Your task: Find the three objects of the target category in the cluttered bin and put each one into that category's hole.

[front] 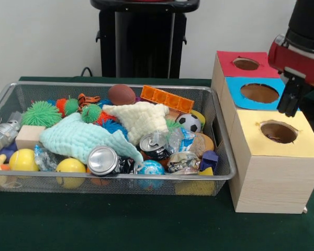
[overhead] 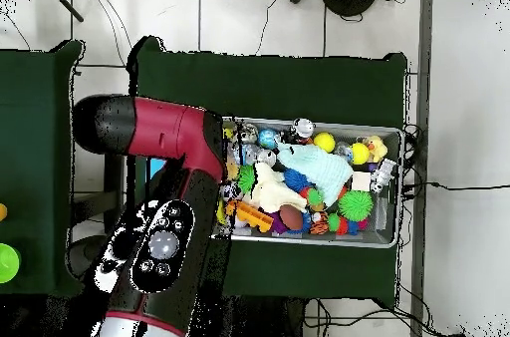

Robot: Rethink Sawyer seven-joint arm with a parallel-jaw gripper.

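The tool (front: 290, 102) hangs empty above the yellow hole (front: 278, 132), its opening unclear; next it must return to the bin (front: 222, 157) for the mint cloth (front: 81, 138)

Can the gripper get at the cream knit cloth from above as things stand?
Probably yes: the cream knit cloth lies on top of the clutter in the bin with nothing covering it, while the gripper hangs over the boxes.

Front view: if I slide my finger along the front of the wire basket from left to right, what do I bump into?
Yellow ball → second yellow ball → silver metal can top → blue-and-white globe ball → crumpled silver can → dark blue block.
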